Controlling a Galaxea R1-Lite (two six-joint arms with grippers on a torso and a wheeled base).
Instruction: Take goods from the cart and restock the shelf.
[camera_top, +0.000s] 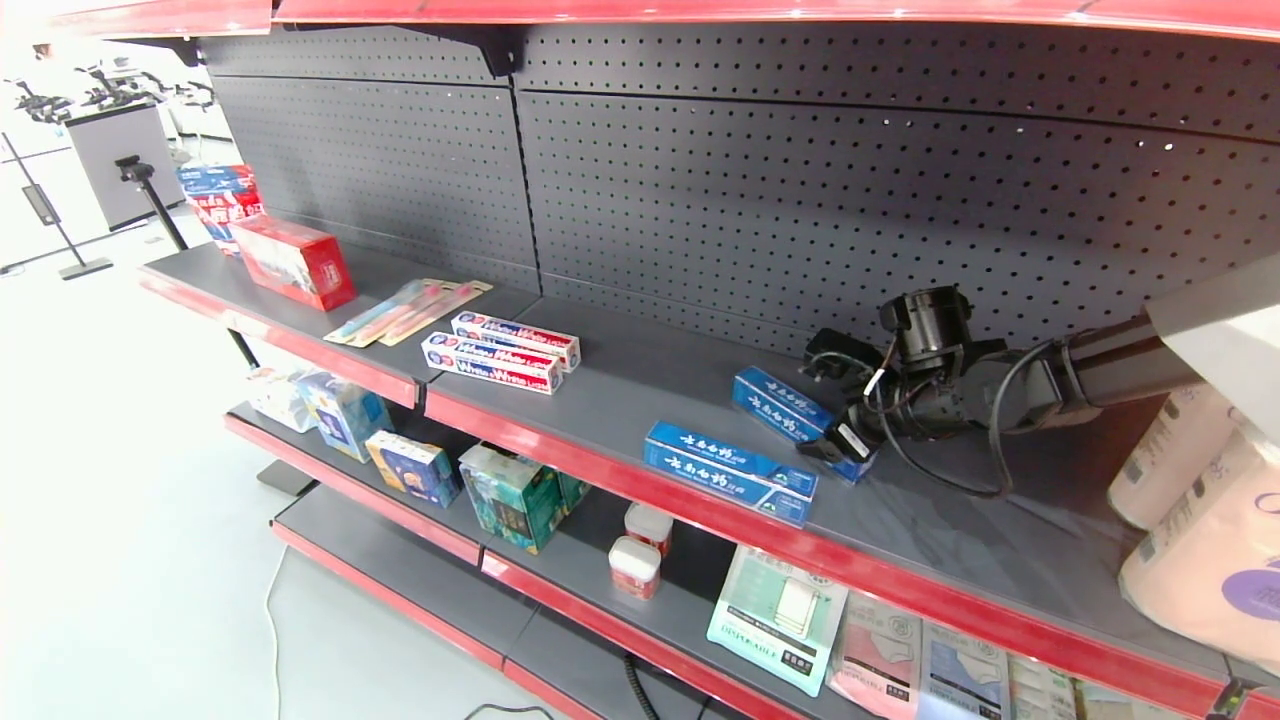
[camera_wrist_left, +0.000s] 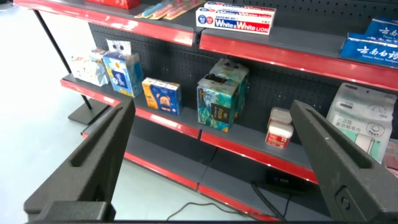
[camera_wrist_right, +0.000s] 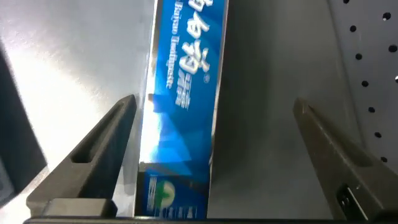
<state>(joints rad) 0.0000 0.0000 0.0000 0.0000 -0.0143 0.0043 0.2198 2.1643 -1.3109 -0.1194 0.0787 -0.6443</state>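
Grey shelf board (camera_top: 650, 370), right end effector (camera_wrist_right: 212, 103) wide around the rear blue box (camera_top: 775, 400), left end effector (camera_wrist_left: 211, 104) wide too.

Bare shelf deck (camera_top: 640, 365) between the white toothpaste boxes (camera_top: 500, 355) and front blue toothpaste box (camera_top: 730, 472): open lane back to the pegboard (camera_top: 760, 200). Right gripper (camera_top: 832, 400), jaws wide, straddles the rear blue toothpaste box (camera_top: 780, 405), blocking there. Tissue-roll packs (camera_top: 1200, 520) crowd the right end. Red upper shelf (camera_top: 700, 10) caps headroom.
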